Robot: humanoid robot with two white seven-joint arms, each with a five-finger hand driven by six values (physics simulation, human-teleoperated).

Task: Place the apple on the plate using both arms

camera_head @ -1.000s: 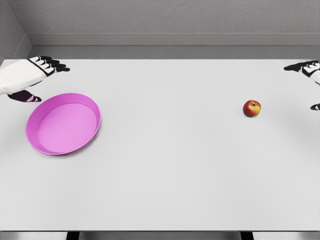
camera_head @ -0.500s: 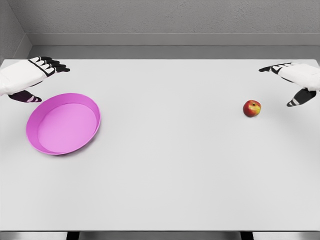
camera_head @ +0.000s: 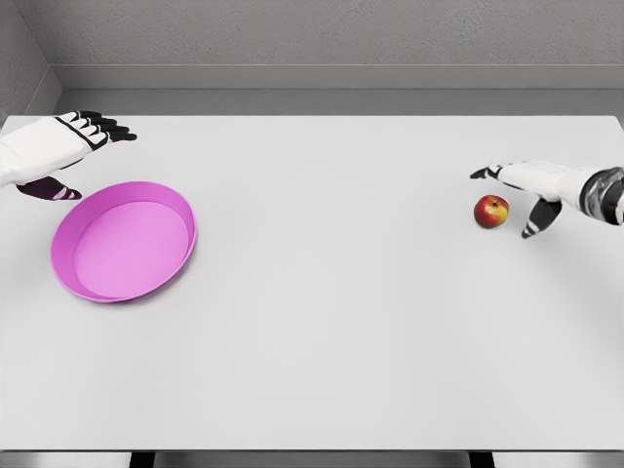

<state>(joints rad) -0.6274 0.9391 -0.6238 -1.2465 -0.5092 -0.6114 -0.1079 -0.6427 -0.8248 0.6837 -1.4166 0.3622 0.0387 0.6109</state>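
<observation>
Apple (camera_head: pixel 491 211): it is sitting upright on the table, well over to the right, red with a yellowish patch, touched by nothing.
Right hand (camera_head: pixel 531 186): it is reaching in from the right edge and hovering just beside the apple, on its right and far side. The fingers (camera_head: pixel 485 173) are spread and holding nothing, with the dark fingertips pointing left past the top of the apple and the thumb (camera_head: pixel 532 227) angling down on the apple's right. A narrow gap is showing between hand and fruit.
Left hand (camera_head: pixel 58 148): it is hanging at the far left, close to the table's far edge, just behind the plate. The fingers are extended and relaxed, gripping nothing, and the thumb is pointing down toward the plate's far rim without touching it.
Plate (camera_head: pixel 183 210): pink, round and shallow with a raised rim, it is lying flat on the left side of the table, well apart from the apple.
Table (camera_head: pixel 331 322): a pale grey top that is filling most of the view. Its far edge is running beneath a grey wall, and its near edge is showing along the bottom.
Open room: the broad middle stretch between plate and apple is lying bare, as is the whole near half of the table.
</observation>
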